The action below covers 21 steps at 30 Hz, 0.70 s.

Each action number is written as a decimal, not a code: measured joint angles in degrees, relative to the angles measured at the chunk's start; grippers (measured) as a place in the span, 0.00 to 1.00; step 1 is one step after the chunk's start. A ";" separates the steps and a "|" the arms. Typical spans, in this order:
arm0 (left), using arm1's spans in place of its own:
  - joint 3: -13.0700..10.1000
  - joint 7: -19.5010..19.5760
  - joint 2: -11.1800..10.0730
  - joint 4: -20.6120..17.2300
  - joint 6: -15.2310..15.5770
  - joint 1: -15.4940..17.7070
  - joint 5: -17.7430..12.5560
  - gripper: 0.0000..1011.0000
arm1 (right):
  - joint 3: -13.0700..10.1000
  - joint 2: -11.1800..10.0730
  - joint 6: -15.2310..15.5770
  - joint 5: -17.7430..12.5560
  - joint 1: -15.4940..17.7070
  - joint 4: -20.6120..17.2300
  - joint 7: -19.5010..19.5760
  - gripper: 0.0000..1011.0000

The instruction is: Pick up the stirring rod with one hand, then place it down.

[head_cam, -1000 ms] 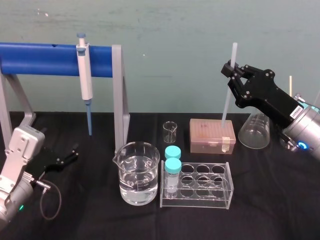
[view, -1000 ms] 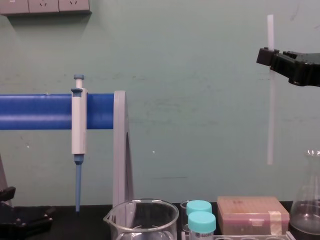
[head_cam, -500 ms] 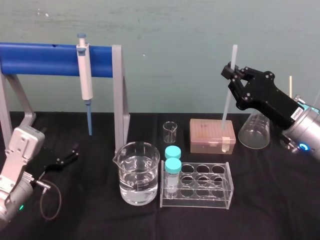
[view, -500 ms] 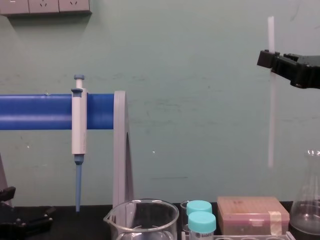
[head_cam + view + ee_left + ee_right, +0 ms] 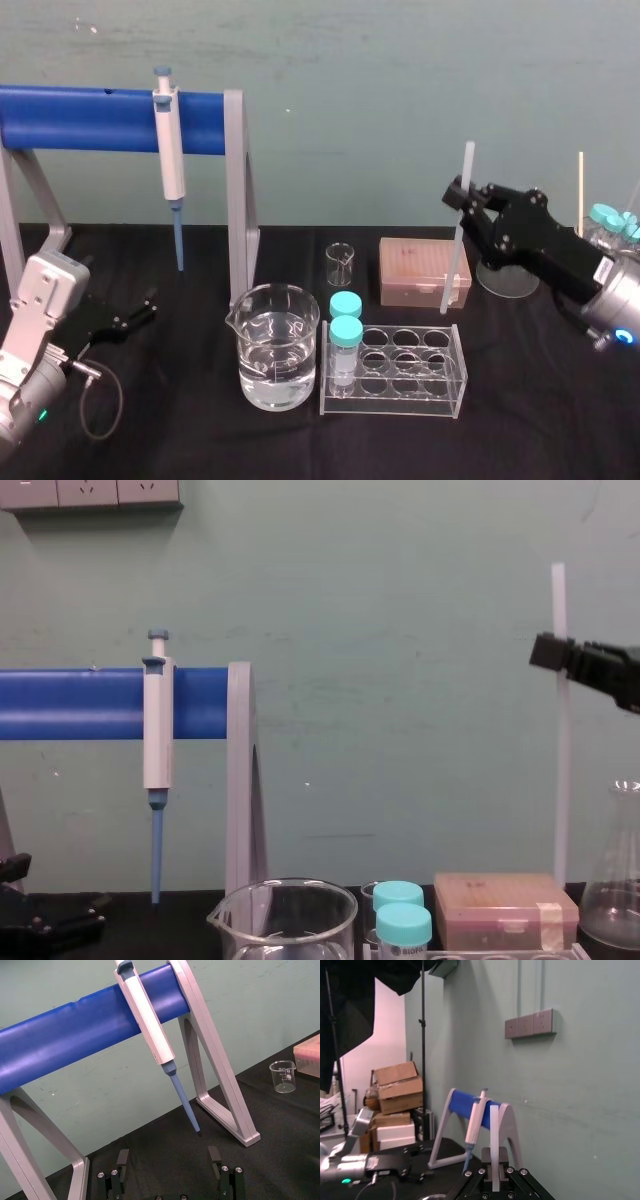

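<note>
Right gripper (image 5: 462, 195) pinched the stirring rod (image 5: 457, 250) upright just above the tip box (image 5: 410, 265). Left gripper (image 5: 148, 307) idled agape, far left of it. The beaker (image 5: 250, 370) held water.

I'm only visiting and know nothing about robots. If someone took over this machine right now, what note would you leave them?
Right gripper: fingers shut on the stirring rod, held upright at the table's right. Its lower end is near the tan tip box; whether it touches anything cannot be told.
Left gripper: fingers open, parked low at the table's left, near the pipette stand.
Done: rod picked up.
Left: lower it, lay it on the black cloth, open the fingers, withdraw.
</note>
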<state>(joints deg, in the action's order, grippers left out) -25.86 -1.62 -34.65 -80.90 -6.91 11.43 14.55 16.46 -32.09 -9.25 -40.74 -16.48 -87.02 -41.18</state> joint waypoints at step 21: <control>0.00 0.00 0.00 0.00 0.00 0.00 0.00 0.99 | 3.31 -0.74 0.26 1.13 1.19 3.82 0.58 0.07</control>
<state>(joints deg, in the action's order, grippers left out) -25.86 -1.62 -34.65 -80.90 -6.91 11.43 14.55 19.77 -32.82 -8.99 -39.61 -15.28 -83.20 -40.60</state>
